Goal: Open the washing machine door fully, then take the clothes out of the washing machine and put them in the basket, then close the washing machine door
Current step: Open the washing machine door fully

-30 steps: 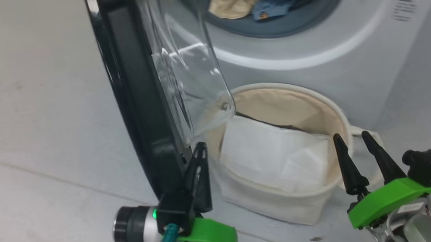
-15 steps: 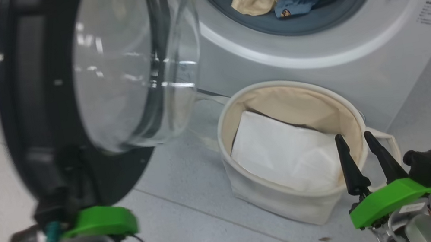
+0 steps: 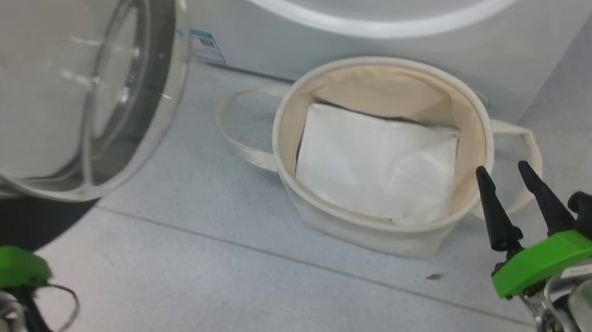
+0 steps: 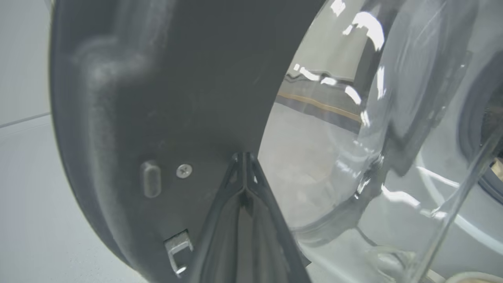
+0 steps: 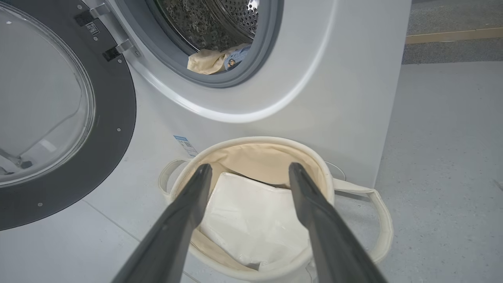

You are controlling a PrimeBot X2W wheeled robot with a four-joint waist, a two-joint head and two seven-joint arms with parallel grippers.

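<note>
Door pushed wide — laundry not yet touched.
The washing machine (image 5: 334, 78) gapes; the washing machine door (image 5: 118, 118), edge-on by the basket (image 3: 278, 133) a second ago, now lies back. The basket sits under the mouth to catch the clothes (image 5: 214, 61), which lie at the drum's lip. The right gripper (image 3: 502, 169) is spread, empty — the left gripper (image 4: 244, 156), pinched on nothing, nudges the door's rim.

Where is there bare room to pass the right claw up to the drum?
Bare floor lies between the washing machine door and the basket, and right of the basket. Crowded: the basket stands right below the drum mouth, a white sheet inside.
</note>
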